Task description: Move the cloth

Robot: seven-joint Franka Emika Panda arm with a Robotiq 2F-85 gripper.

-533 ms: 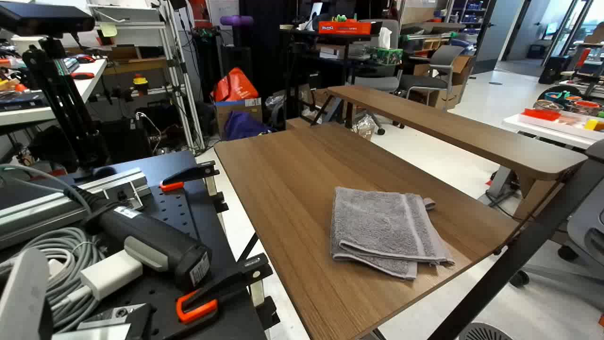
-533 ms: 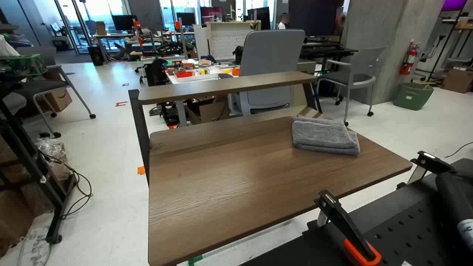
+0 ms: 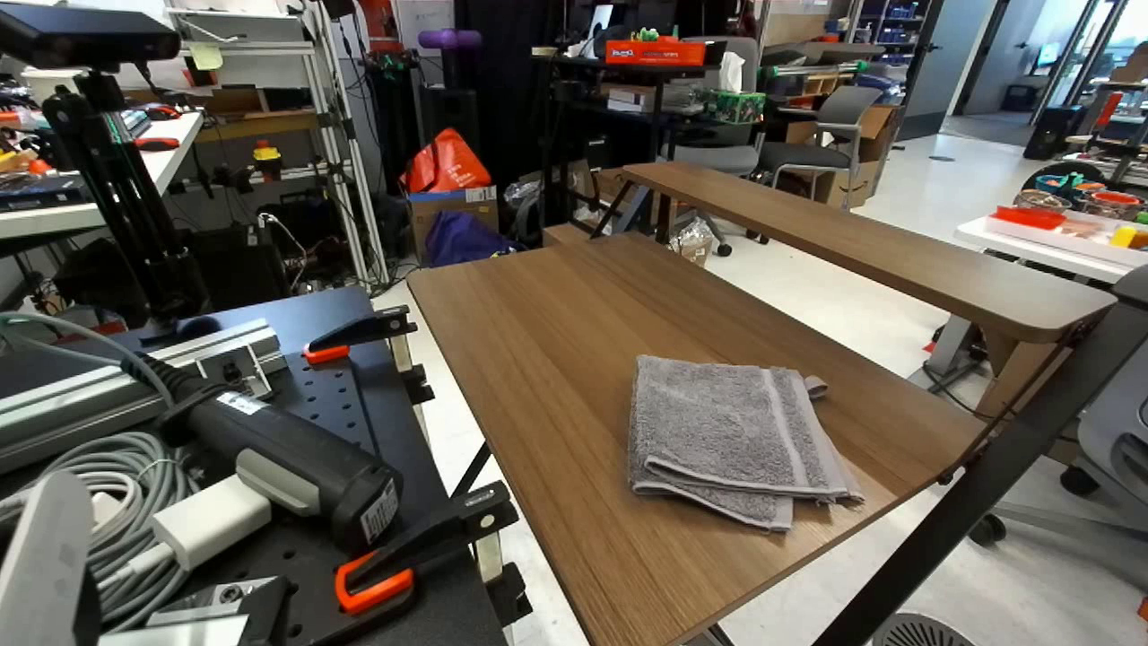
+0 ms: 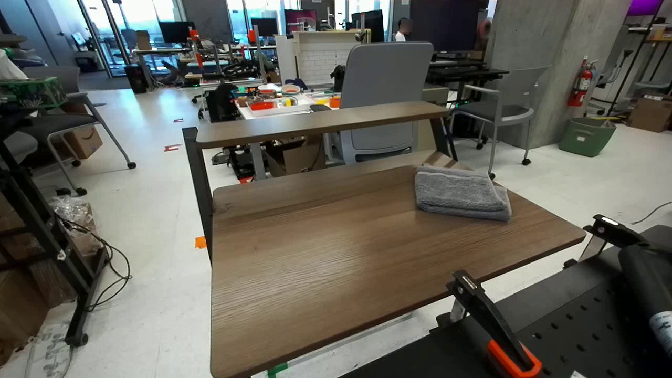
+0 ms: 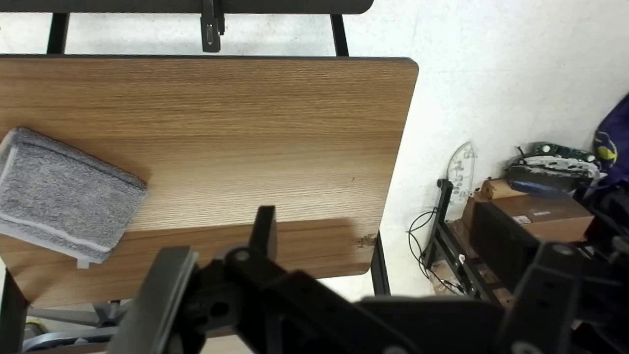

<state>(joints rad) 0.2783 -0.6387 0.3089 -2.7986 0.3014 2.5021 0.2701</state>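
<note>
Lying folded near one short edge of the bench (image 3: 538, 359), cloth (image 3: 717, 431) isn't gripped; jaws spread, nothing between. Step looks like pre-grasp; next move likely calls for crossing to that edge, lowering, pinching a fold.

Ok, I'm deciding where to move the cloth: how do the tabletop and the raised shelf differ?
The tabletop sits lower, the raised shelf higher. The tabletop is broad, the shelf narrow. The grey cloth lies on the tabletop, not the shelf. Both look brown and woodlike.
</note>
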